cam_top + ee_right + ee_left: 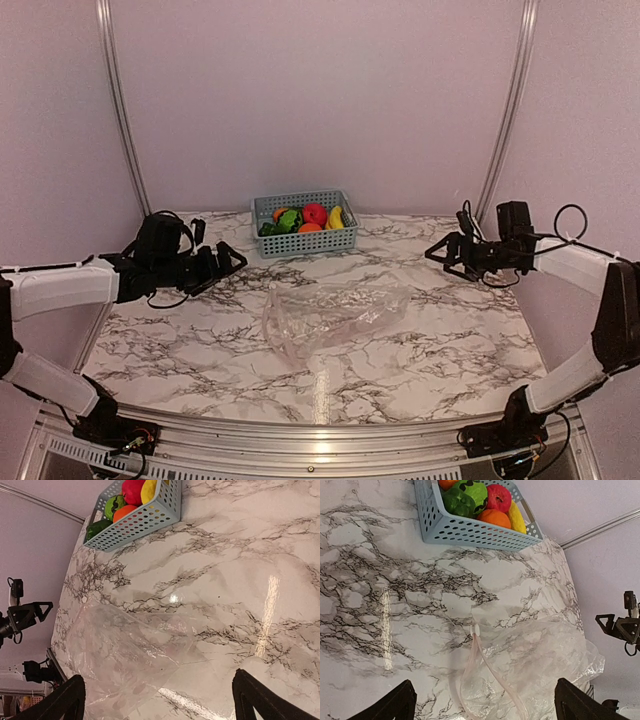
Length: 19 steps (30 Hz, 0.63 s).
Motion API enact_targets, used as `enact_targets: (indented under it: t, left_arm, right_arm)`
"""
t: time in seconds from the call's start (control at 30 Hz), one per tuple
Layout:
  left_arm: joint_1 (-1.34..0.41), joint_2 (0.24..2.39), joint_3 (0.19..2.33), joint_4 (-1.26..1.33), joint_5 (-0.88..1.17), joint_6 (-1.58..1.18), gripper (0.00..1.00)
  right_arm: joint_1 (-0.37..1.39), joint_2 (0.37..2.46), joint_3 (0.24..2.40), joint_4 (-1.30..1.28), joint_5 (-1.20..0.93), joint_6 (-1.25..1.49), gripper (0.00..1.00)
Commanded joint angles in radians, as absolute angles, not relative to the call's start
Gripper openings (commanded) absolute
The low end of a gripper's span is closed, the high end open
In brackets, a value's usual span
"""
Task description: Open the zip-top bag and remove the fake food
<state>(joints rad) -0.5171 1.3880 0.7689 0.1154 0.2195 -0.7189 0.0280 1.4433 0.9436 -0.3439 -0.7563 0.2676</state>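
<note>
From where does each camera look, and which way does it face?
Top external: above and behind, looking down on the table; shows left gripper and right gripper.
Left wrist: on the left arm, facing right across the zip-top bag; own fingers below.
Right wrist: on the right arm, facing left across it; own fingers below.
All share that bag and the basket.

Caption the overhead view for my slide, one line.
Empty zip-top bag lies flat, fake food in the blue basket behind it, left claw and right claw open on either side.
</note>
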Motion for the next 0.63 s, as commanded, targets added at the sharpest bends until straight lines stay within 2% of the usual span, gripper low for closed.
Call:
enact_targets:
  t: [0.0, 0.33, 0.6]
  left_arm:
    - [-0.447, 1.215, 0.789, -0.052, 0.13, -0.669, 0.99]
    - [-0.408, 0.898, 0.84, -0.462, -0.031, -0.589, 0.99]
    - [-0.407, 0.742, 0.79, -0.566, -0.072, -0.589, 0.99]
  right_arm:
    - [0.022, 1.293, 0.918, -0.31, -0.728, 0.249, 0.99]
    - [0.022, 0.945, 0.745, -0.24, -0.669, 0.307, 0.99]
    - [0.022, 0.784, 0.638, -0.248, -0.703, 0.33, 0.99]
